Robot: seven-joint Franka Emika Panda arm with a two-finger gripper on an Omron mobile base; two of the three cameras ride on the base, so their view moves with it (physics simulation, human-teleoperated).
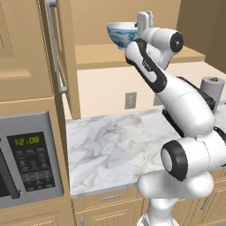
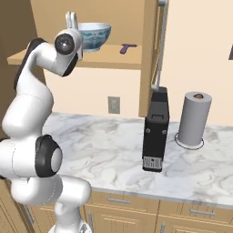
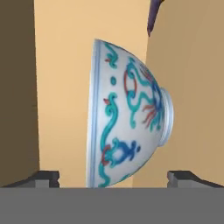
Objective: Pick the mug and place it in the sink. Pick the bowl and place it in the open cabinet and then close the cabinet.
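Observation:
The bowl (image 1: 120, 33) (image 2: 94, 35), white with blue and red patterning, stands upright on the shelf of the open cabinet (image 1: 99, 56) (image 2: 98, 60). My gripper (image 1: 144, 20) (image 2: 72, 20) is raised to shelf height right beside the bowl. In the rolled hand view the bowl (image 3: 127, 118) appears on its side with its foot toward the shelf. The gripper (image 3: 116, 177) is open, and its two dark fingertips (image 3: 43, 177) stand wide apart on either side of the bowl without touching it. The mug and the sink are out of view.
The open cabinet doors with long bar handles hang at the sides (image 1: 55, 48) (image 2: 159, 45). A small purple object (image 2: 127, 47) lies on the shelf to the right of the bowl. A black appliance (image 2: 154, 132) and a grey paper-towel roll (image 2: 195, 118) stand on the marble counter (image 2: 100, 150). There is a microwave (image 1: 26, 159) at the left.

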